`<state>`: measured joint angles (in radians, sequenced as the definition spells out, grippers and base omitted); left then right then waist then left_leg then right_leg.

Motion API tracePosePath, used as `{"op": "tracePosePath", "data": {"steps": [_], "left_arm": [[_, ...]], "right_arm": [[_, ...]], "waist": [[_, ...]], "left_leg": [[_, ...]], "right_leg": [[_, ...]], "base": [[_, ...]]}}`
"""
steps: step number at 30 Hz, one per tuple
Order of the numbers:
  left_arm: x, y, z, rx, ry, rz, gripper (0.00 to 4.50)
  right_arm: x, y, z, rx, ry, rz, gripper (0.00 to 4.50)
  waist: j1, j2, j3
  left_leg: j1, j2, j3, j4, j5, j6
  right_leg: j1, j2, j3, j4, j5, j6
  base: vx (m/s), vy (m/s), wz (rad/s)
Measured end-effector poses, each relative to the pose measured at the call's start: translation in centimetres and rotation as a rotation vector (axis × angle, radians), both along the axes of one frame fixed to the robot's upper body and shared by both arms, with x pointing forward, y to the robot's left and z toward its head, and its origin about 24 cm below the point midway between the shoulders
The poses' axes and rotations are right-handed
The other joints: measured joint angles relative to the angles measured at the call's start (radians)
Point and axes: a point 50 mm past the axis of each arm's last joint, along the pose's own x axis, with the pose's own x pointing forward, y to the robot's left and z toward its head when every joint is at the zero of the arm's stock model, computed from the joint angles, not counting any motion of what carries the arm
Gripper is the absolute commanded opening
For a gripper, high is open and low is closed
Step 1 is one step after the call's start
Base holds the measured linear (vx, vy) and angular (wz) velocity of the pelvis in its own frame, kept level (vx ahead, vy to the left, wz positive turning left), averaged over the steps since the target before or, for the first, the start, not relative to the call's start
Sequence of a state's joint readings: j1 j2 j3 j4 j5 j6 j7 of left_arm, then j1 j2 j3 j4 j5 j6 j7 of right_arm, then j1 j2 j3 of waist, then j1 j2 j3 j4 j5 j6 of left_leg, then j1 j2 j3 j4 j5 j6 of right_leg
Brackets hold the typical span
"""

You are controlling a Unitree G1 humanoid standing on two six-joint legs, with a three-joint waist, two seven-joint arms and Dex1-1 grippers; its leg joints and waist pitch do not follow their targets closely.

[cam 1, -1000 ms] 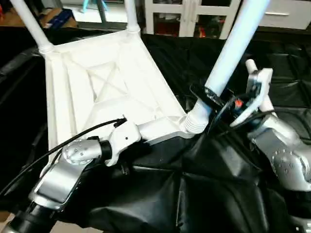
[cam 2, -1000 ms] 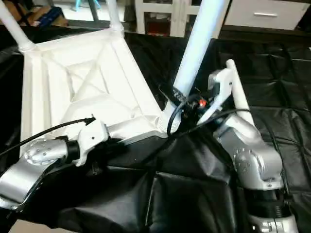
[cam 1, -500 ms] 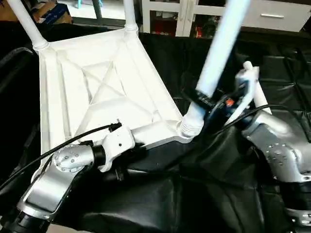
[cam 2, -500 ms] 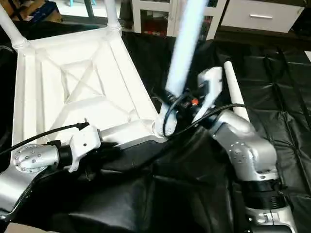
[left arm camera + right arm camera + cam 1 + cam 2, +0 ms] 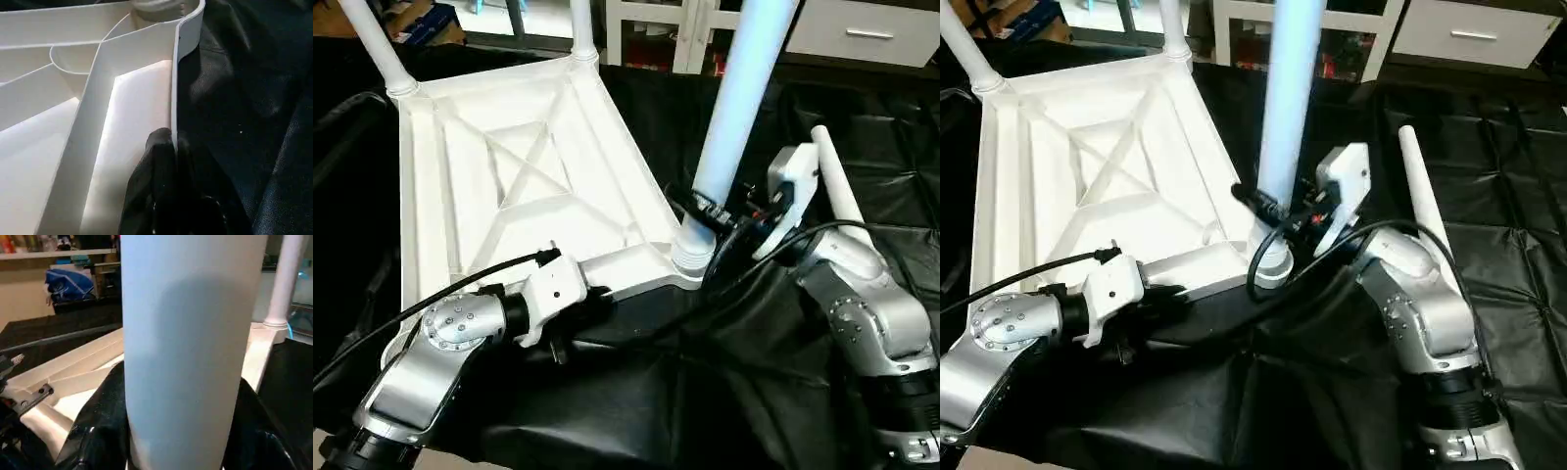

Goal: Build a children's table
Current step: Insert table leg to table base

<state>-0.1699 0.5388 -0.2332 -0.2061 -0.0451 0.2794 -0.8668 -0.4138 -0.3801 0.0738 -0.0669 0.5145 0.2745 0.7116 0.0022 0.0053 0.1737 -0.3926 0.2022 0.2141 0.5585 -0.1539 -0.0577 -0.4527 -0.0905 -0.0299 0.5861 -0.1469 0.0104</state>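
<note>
The children's table lies upside down on the black cloth: a white tabletop (image 5: 509, 186) with X-ribs facing up. Two white legs (image 5: 372, 44) (image 5: 580, 24) stand in its far corner sockets. A third leg (image 5: 734, 98) stands almost upright in the near right socket (image 5: 690, 259), and my right gripper (image 5: 710, 211) is shut around it just above the socket, one black finger on each side (image 5: 98, 431). My left gripper (image 5: 592, 294) is shut on the tabletop's near rim, whose wall is pinched between its fingers (image 5: 161, 152). Another loose leg (image 5: 1420, 186) lies on the cloth behind my right arm.
Rumpled black cloth (image 5: 705, 392) covers the work table around the tabletop. White cabinets (image 5: 862, 29) and a blue box (image 5: 421, 20) stand beyond the far edge. A black cable (image 5: 431, 299) runs along my left forearm.
The held leg has swung from leaning right to nearly upright over the near right socket, my right gripper moving with it. My left gripper keeps its hold on the rim. The camera has shifted.
</note>
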Motion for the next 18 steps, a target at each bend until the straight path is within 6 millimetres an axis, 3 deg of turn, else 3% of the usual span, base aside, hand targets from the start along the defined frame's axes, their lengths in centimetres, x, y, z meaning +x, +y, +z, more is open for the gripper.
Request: {"op": "tracePosePath", "data": {"steps": [18], "left_arm": [[0.01,0.03,-0.09,-0.003,-0.003,-0.005,0.0]], "right_arm": [[-0.38,0.05,-0.91,-0.136,-0.097,0.061,1.8]], "waist": [[0.001,-0.001,0.0]], "left_leg": [[0.003,0.0,0.004,0.0,0.0,0.001]], "right_leg": [[0.0,0.0,0.004,0.0,0.0,0.0]], "base": [[0.0,0.0,0.0]]}}
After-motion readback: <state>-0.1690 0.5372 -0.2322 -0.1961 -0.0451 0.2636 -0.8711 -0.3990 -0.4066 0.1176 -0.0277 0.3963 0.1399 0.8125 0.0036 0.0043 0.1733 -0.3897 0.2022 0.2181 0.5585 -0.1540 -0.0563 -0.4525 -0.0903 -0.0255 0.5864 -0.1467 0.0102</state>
